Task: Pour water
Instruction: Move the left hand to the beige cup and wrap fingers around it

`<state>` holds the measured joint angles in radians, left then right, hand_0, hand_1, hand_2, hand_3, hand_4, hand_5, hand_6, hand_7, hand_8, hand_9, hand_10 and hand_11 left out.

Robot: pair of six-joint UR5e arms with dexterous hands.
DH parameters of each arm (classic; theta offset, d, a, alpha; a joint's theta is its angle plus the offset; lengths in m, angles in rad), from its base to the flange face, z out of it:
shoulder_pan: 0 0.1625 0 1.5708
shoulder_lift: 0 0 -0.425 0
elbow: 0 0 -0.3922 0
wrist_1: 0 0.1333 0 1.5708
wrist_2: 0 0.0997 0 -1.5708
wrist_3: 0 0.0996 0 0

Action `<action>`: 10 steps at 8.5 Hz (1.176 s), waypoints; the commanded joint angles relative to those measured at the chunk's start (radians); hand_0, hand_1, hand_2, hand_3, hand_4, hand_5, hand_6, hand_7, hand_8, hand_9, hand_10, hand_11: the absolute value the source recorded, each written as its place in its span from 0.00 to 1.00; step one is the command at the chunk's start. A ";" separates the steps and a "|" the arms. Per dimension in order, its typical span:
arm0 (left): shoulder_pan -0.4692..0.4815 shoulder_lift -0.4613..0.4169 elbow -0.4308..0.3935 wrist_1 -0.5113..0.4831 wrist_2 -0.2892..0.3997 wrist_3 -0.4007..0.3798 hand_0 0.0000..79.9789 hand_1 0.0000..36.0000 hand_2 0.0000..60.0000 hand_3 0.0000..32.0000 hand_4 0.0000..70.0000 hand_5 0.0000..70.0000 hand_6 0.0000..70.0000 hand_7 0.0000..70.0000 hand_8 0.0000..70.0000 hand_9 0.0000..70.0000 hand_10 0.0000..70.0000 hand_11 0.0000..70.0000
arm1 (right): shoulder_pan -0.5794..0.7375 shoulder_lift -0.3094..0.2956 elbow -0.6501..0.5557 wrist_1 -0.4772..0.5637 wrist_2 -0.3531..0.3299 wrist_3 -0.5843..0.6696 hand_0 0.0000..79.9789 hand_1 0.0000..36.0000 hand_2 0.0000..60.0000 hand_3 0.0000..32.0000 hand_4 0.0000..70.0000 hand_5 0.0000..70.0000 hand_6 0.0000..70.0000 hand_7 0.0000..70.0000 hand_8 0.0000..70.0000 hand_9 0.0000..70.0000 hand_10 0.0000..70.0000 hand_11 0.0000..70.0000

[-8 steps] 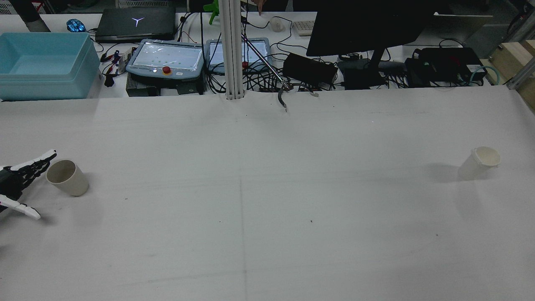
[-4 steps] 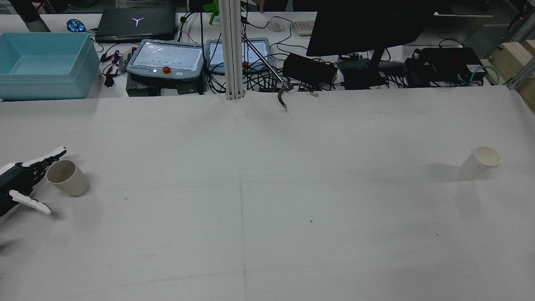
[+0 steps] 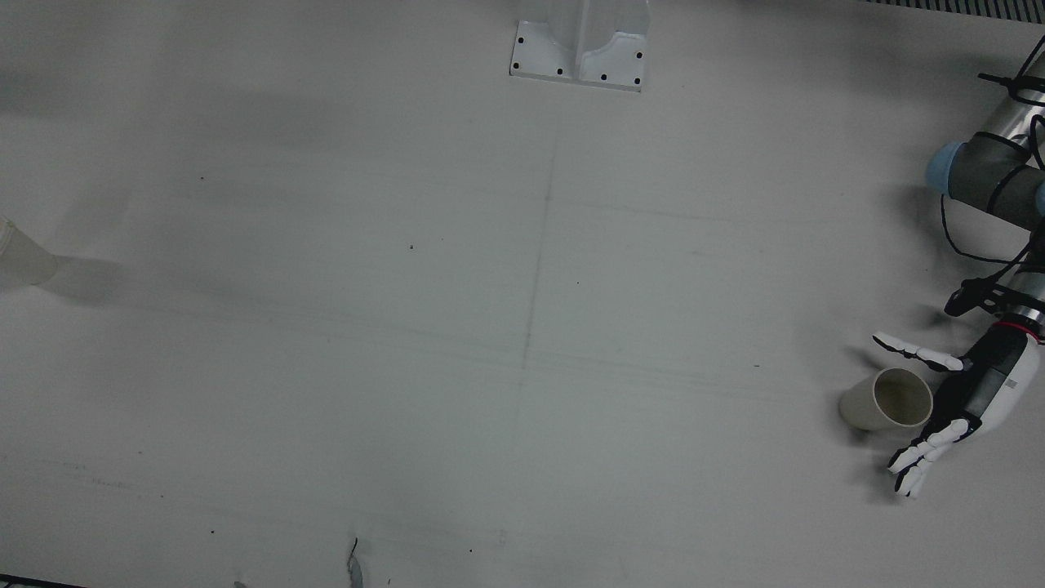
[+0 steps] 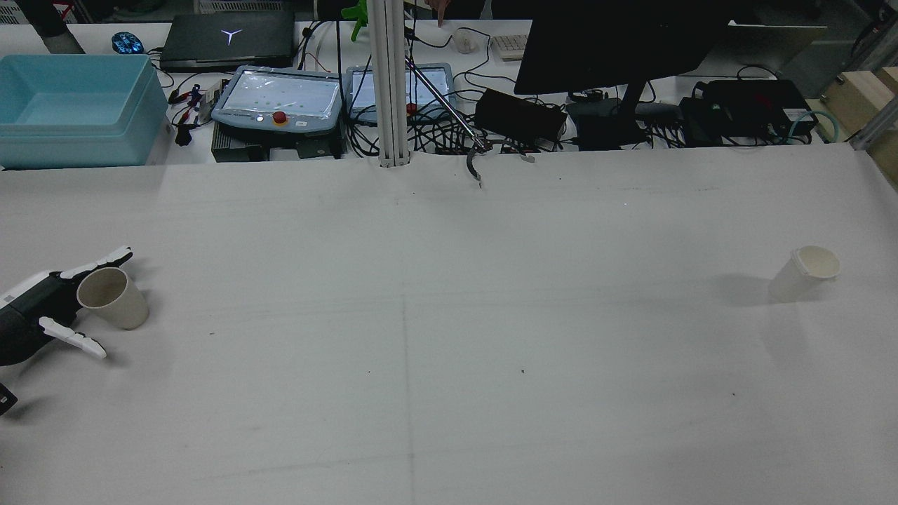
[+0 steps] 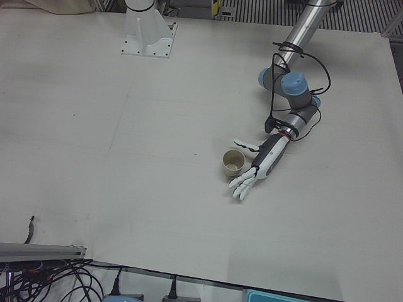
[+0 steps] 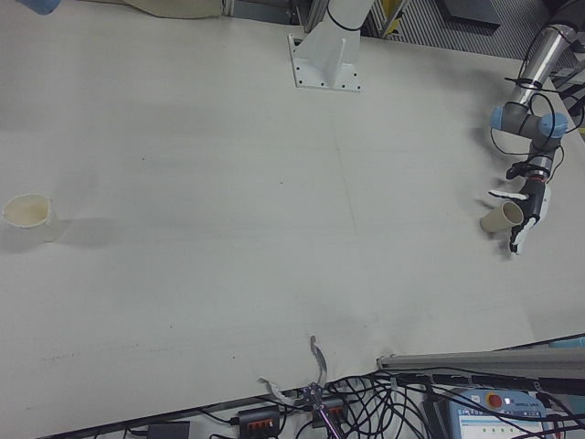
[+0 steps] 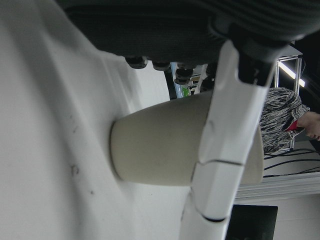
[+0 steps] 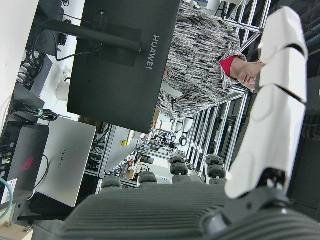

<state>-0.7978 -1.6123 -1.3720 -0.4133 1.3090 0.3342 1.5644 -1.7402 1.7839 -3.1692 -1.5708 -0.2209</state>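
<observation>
A beige cup (image 4: 112,298) stands at the table's left side in the rear view, also seen as the cup (image 3: 886,400) (image 5: 233,163) (image 6: 502,217). My left hand (image 4: 42,308) (image 3: 955,400) (image 5: 261,165) (image 6: 528,212) is open, its fingers spread on both sides of that cup, palm near the rim. In the left hand view a white finger (image 7: 225,150) crosses the cup (image 7: 160,147); contact is unclear. A white cup (image 4: 805,273) (image 3: 20,257) (image 6: 29,217) stands alone far on the other side. My right hand (image 8: 190,210) shows only in its own view, a finger (image 8: 272,100) extended, holding nothing.
Beyond the table's far edge are a blue bin (image 4: 77,105), teach pendants (image 4: 280,98), a monitor (image 4: 617,49) and cables. A white post (image 4: 389,84) rises at the back centre. A person in a patterned top (image 8: 205,65) stands behind the monitor.
My left hand has slid toward the beige cup, and its fingers now flank it. Neither cup has moved.
</observation>
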 commanded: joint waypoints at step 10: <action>0.101 -0.052 -0.064 0.158 -0.149 -0.176 1.00 0.99 0.00 0.00 0.44 1.00 0.16 0.13 0.02 0.01 0.02 0.08 | 0.002 -0.001 -0.014 0.002 0.000 0.000 0.64 0.59 0.18 0.00 0.00 0.09 0.13 0.00 0.02 0.01 0.00 0.00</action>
<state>-0.7001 -1.6620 -1.3975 -0.3315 1.1826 0.2195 1.5659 -1.7419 1.7725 -3.1679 -1.5708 -0.2209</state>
